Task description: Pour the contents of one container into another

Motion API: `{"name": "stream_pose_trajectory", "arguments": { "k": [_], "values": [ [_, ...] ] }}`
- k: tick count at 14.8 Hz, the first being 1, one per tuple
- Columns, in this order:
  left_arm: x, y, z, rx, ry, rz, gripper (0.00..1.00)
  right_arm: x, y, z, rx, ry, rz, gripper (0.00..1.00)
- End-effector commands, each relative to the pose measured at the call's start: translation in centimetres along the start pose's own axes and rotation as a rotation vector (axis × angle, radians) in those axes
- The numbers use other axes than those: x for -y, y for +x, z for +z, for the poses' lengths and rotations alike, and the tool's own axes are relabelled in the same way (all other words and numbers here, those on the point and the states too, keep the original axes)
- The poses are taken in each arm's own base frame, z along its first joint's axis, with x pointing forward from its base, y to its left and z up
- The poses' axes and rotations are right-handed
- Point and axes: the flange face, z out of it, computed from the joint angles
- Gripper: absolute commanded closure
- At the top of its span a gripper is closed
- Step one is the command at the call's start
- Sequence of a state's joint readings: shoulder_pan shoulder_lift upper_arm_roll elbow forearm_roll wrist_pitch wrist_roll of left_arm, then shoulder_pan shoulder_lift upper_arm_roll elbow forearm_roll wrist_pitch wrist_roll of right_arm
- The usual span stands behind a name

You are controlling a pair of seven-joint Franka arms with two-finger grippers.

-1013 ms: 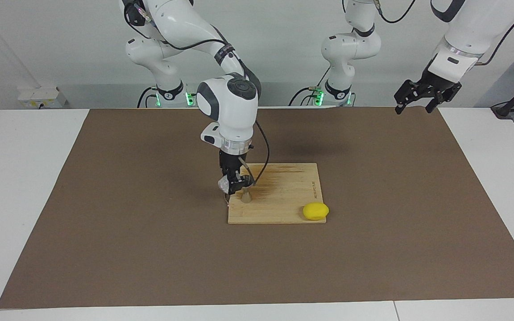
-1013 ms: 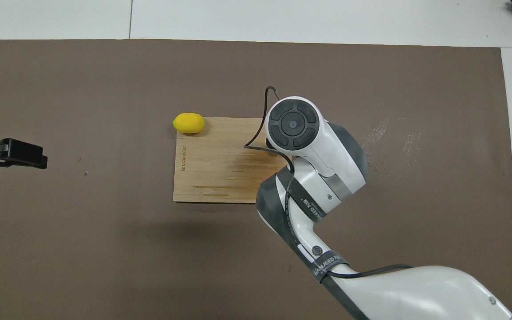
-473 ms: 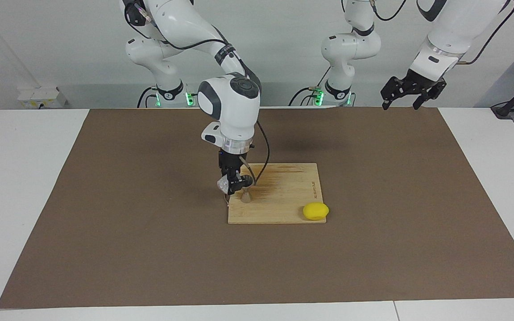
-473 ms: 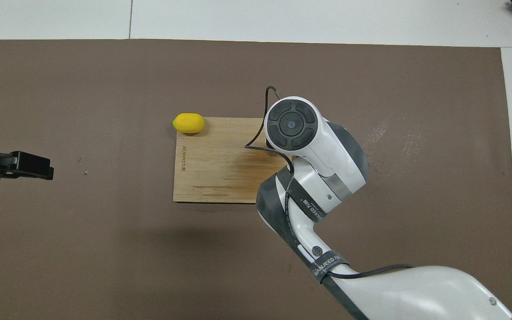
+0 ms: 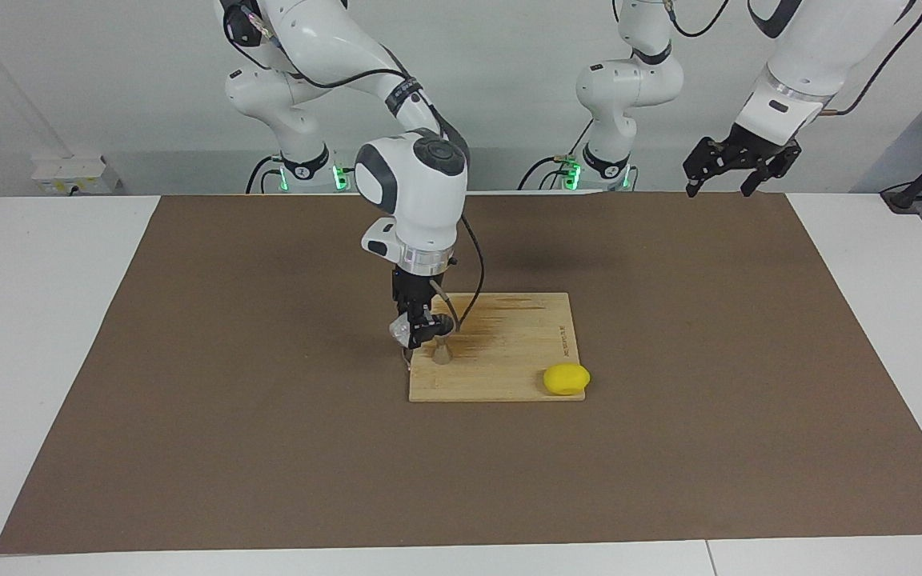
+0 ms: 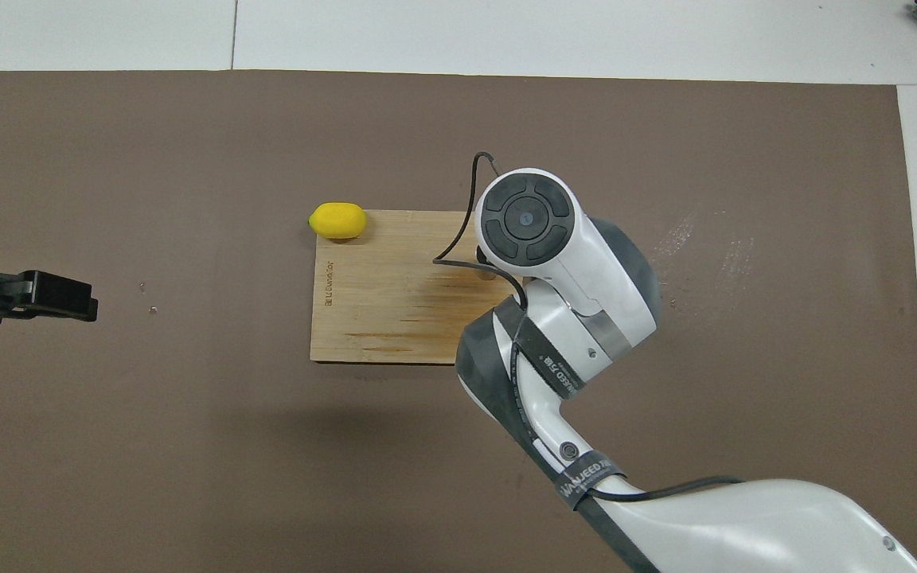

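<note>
jigger [image 5: 442,352] partly hidden, overhead by arm

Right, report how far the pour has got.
Done: the right gripper has the small clear glass tumbler picked up. In hand: it holds the glass tipped beside the steel hourglass-shaped jigger on the wooden board. Left: finishing the pour and setting the glass down. The left gripper waits open.

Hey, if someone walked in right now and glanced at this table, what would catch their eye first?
Probably the right gripper, low over the wooden cutting board and shut on a clear glass tumbler tipped beside the small steel jigger standing on the board. Next, the yellow lemon at the board's corner toward the left arm's end. The left gripper waits open, high over the brown mat's edge.
</note>
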State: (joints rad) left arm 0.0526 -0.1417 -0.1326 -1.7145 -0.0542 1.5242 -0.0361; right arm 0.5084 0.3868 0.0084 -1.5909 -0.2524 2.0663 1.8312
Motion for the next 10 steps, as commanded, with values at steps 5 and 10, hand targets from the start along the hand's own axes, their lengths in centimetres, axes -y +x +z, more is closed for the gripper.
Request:
{"name": "stream_pose_trajectory", "arguments": {
  "k": [5, 10],
  "values": [
    [-0.1, -1.6, -0.7, -0.004, 0.007, -0.018, 0.0, 0.1, 2.2, -1.7, 0.103, -0.015, 0.042, 0.96],
    [0.4, -1.5, -0.9, -0.017, 0.004, -0.024, 0.0, 0.2, 5.8, -1.7, 0.201, -0.026, 0.066, 0.96]
  ]
}}
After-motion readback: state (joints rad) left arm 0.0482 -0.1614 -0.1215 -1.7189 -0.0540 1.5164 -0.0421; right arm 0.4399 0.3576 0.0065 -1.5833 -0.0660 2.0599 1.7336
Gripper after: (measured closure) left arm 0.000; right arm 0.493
